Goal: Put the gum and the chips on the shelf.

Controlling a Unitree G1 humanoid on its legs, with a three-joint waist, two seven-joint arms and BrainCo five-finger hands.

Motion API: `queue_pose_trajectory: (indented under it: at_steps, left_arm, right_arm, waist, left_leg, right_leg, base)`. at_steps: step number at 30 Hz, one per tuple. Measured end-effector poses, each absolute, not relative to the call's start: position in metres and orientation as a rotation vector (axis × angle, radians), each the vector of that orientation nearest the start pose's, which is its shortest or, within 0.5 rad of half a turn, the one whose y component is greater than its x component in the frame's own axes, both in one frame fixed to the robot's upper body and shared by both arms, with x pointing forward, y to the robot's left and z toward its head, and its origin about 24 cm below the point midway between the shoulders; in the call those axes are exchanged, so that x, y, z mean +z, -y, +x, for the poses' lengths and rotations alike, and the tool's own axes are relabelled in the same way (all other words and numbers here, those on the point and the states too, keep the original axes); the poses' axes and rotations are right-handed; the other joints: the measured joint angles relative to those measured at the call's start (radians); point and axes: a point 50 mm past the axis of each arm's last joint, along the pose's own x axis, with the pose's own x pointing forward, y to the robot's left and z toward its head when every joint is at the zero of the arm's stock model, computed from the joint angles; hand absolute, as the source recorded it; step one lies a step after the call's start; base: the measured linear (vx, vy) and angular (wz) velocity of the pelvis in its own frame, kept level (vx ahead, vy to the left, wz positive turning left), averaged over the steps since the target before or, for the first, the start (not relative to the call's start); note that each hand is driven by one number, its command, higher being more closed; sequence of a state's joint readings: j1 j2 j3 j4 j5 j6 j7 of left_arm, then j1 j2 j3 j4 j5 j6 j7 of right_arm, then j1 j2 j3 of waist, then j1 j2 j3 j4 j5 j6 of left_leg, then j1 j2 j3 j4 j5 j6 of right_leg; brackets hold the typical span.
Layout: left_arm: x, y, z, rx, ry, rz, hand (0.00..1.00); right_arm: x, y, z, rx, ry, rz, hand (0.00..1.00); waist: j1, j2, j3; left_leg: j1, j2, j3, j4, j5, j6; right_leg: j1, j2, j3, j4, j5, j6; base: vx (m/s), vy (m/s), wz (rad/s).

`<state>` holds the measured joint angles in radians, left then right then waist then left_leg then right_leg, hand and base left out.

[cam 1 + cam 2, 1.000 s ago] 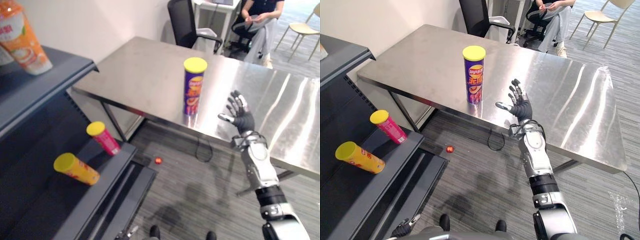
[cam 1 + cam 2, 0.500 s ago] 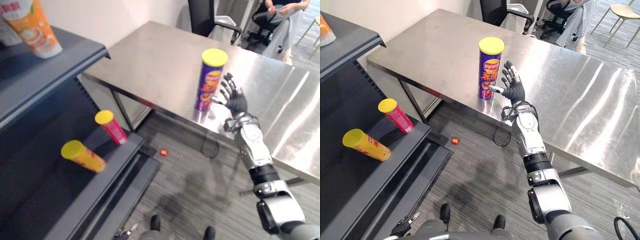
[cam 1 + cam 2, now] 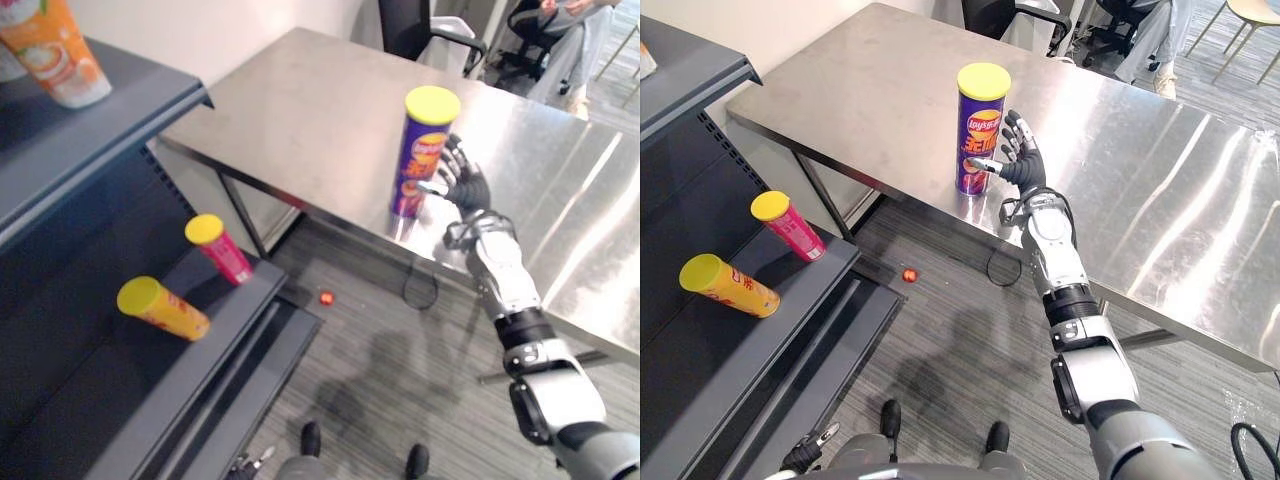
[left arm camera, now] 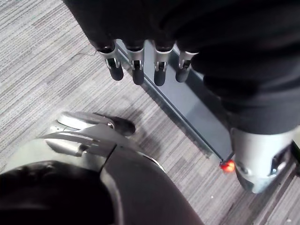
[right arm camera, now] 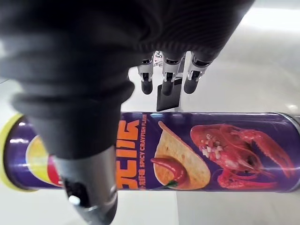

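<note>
My right hand (image 3: 1020, 168), fingers spread wide and holding nothing, is just beside the chips (image 3: 980, 125) standing upright near the surface's (image 3: 860, 90) front edge, while my left hand (image 4: 154, 28) hangs open over the floor (image 4: 37, 70).

Steel table (image 3: 870, 90) across the far side, white wall (image 3: 200, 30) behind at left, grey carpet floor (image 3: 960, 350) near, black office chair (image 3: 405, 25) far, dark shelf unit (image 3: 100, 130) left
</note>
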<state>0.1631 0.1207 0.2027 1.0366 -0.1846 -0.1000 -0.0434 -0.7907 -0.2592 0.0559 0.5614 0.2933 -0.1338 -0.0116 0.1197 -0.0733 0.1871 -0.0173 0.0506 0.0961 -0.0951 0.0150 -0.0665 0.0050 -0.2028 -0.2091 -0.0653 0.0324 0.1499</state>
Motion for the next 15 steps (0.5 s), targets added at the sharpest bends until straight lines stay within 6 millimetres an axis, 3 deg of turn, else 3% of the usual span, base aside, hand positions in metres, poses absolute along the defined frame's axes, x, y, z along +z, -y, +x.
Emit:
queue_pose_trajectory:
  at_steps: [15]
  left_arm:
    - [-0.157, -0.227, 0.072, 0.371, -1.027, -0.165, 0.00]
  right_arm:
    - [0.203, 0.144, 0.393, 0.111, 0.373, 0.002, 0.00]
  waist:
    - [0.021, -0.010, 0.030]
  left_leg:
    - [-0.009, -0.001, -0.006, 0.000, 0.000, 0.000]
  right_leg:
    - [-0.004, -0.001, -0.006, -0.003, 0.000, 0.000]
  base:
    - [0.00, 0.000, 0.01]
